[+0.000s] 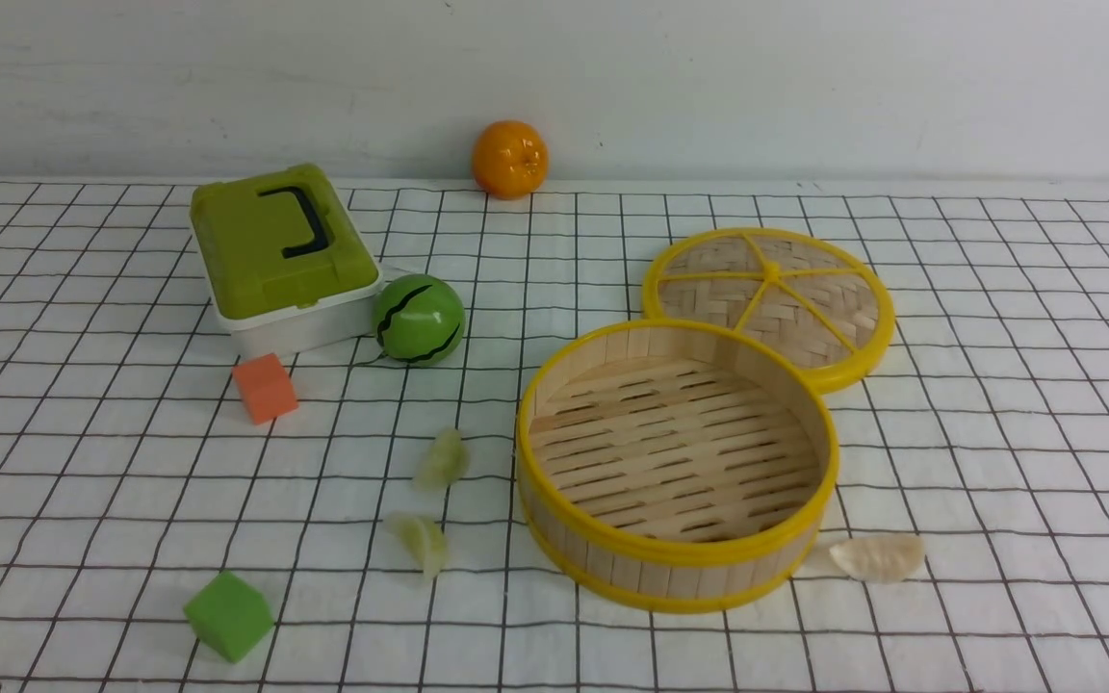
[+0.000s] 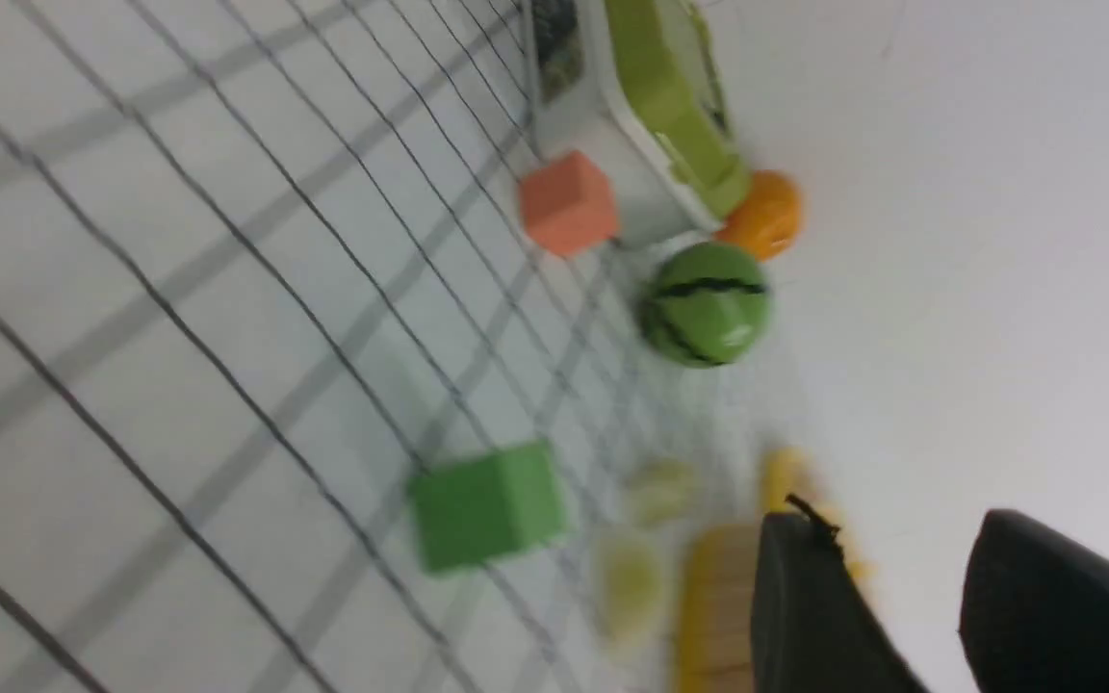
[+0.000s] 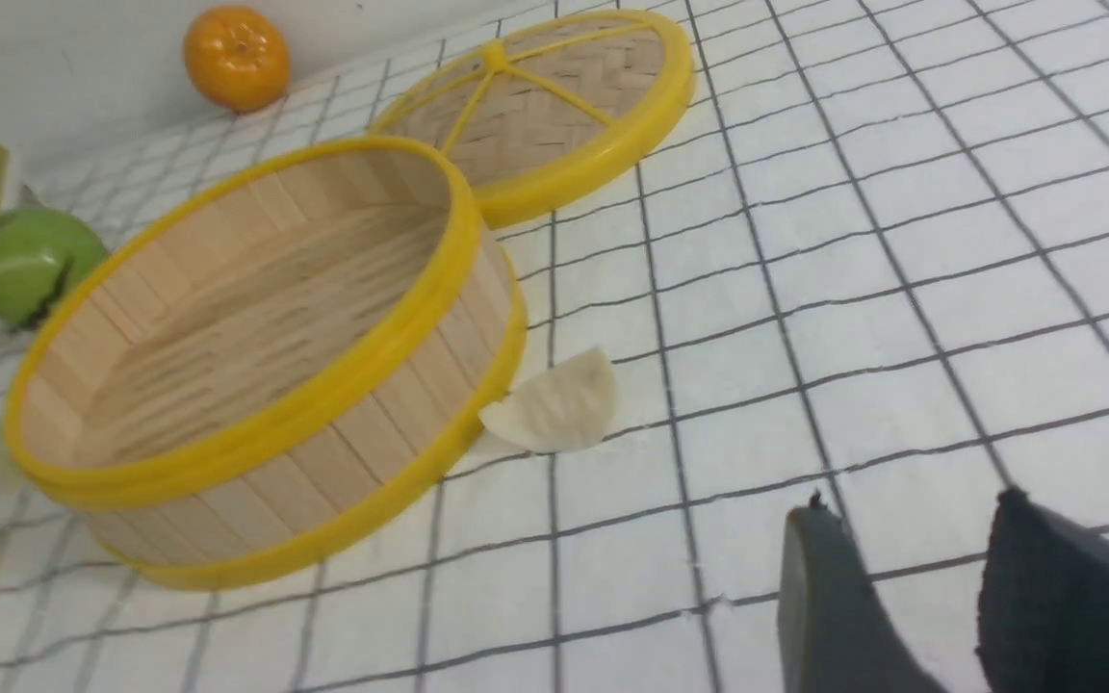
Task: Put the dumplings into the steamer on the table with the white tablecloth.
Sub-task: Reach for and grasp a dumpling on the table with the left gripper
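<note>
Dumplings (image 1: 877, 556) all on tablecloth (image 1: 1007, 433) beside steamer (image 1: 680, 551) | left jaws parted | right jaws parted

We are listing: bamboo steamer (image 1: 675, 577), yellow-rimmed, sitting upright on the grid cloth (image 1: 997, 433); green dumpling (image 1: 442, 459) and second green dumpling (image 1: 423, 542) lying near its left; cream dumpling (image 1: 877, 556) lying just beside its right.

You have the round bamboo steamer (image 1: 678, 570) between two pale green crescent dumplings (image 1: 442, 459), left, and one whitish crescent dumpling (image 1: 877, 556), right.
</note>
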Controlling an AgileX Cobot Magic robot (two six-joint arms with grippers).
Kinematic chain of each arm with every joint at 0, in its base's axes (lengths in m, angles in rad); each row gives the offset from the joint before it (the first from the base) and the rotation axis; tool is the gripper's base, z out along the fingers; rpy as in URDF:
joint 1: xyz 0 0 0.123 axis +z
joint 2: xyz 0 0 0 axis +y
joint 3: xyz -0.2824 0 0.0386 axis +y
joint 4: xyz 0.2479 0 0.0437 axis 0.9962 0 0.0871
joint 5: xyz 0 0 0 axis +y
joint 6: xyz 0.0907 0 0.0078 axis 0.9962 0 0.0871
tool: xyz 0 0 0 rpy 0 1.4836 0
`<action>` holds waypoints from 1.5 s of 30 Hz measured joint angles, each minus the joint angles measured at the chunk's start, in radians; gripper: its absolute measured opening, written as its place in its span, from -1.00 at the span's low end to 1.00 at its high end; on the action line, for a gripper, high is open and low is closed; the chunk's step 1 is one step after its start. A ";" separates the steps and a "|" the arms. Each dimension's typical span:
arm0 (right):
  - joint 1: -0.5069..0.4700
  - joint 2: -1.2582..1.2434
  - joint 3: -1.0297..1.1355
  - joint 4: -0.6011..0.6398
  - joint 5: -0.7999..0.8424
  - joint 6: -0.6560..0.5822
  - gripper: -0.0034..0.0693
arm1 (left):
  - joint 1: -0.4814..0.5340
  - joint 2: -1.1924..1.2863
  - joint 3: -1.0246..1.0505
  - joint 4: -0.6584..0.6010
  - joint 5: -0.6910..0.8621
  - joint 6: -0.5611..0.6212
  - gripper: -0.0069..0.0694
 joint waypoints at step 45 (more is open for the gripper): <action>0.000 0.628 -0.595 0.691 0.319 -0.845 -0.96 | -0.251 0.844 -0.889 0.450 0.698 0.528 -0.85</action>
